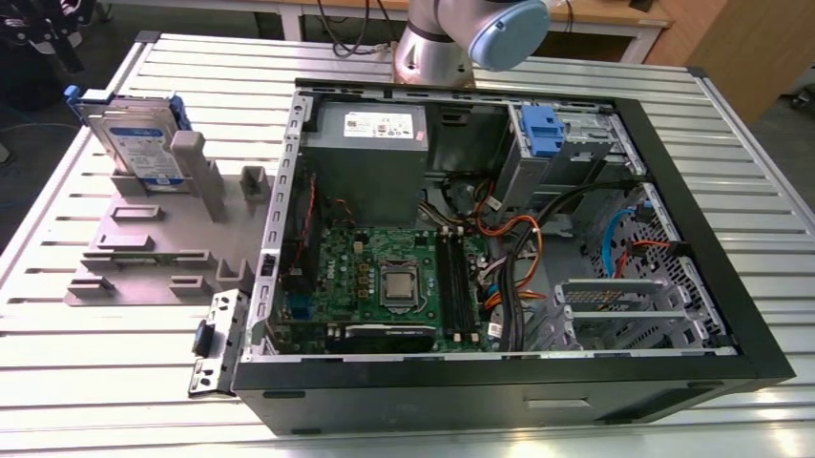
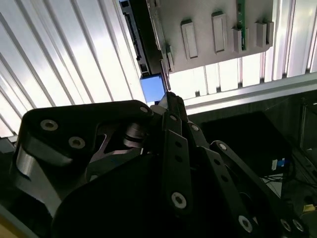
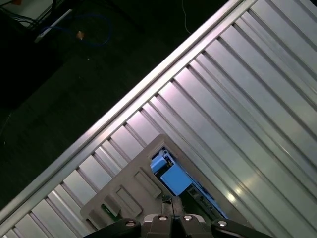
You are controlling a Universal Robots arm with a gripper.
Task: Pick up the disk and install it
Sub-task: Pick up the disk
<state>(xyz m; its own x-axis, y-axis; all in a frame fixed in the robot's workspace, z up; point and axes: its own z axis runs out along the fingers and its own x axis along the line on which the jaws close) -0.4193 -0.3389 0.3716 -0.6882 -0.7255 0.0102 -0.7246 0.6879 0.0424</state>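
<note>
The disk (image 1: 134, 143) stands on edge in a grey holder (image 1: 140, 258) on the slatted table, at the exterior view's left. It is silver with a white-and-blue label and a blue frame. In both wrist views I look down on its top edge, with the blue frame end (image 2: 152, 87) (image 3: 172, 177) showing beside the grey holder (image 2: 218, 29) (image 3: 124, 198). My gripper (image 2: 168, 99) (image 3: 173, 214) hangs well above the disk, apart from it. Its fingertips meet with nothing between them.
An open computer case (image 1: 510, 382) lies on the table at the exterior view's right. It holds a motherboard (image 1: 382, 277), a grey power supply (image 1: 369, 143), cables and a drive bay with a blue clip (image 1: 541, 129). The arm's base (image 1: 440, 48) stands behind the case.
</note>
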